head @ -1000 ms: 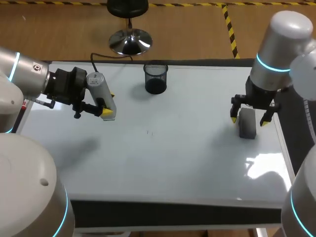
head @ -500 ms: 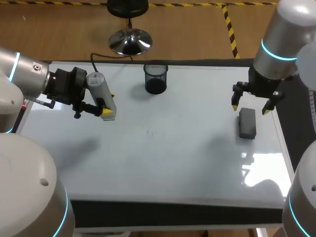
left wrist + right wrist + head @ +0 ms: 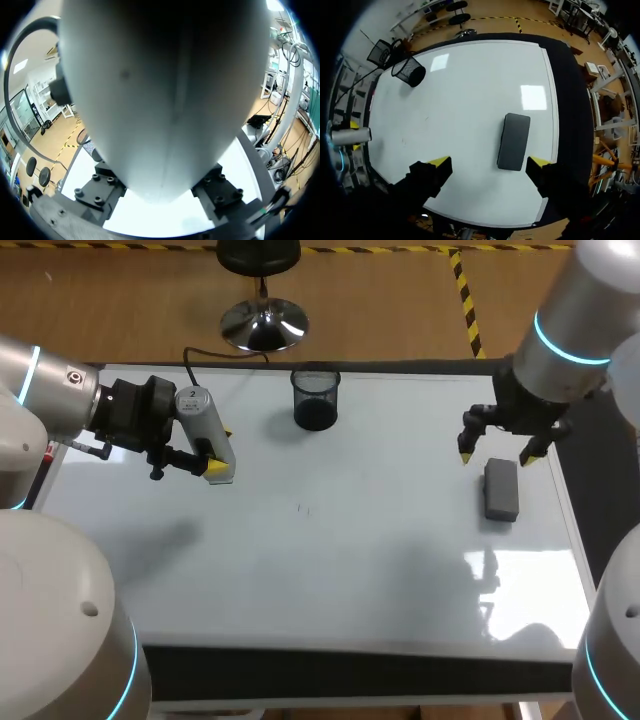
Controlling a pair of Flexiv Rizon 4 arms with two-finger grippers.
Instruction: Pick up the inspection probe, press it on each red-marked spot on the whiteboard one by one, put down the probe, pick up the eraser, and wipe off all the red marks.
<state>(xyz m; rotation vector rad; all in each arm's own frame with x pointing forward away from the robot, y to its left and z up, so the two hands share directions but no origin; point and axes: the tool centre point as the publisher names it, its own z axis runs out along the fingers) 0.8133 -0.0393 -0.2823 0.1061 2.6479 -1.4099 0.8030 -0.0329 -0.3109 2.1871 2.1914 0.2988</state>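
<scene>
A: At the right end of the whiteboard, what's there?

B: The eraser, dark grey, lying flat on the board near its right edge. The right gripper hangs over the eraser's far end with its fingers spread wide. It holds nothing and doesn't touch the eraser.

A: Does the right wrist view agree?

B: Yes. The fingers are wide apart there too. The eraser lies on the board under the gap, nearer one finger and clear of both.

A: And the left side?

B: The left gripper is closed on the probe, a pale cylinder with a yellow tip on either side. The probe is held off the board, over its left part.

A: Left wrist view?

B: The probe fills most of it and the fingertips are hidden. A bit of bright board shows beneath.

A: Anything else on the board?

B: A black mesh cup stands upright at the far edge, well apart from both grippers. There's a small faint mark near the middle, but its colour can't be made out. The counter shows as a dark strip along the near edge.
</scene>
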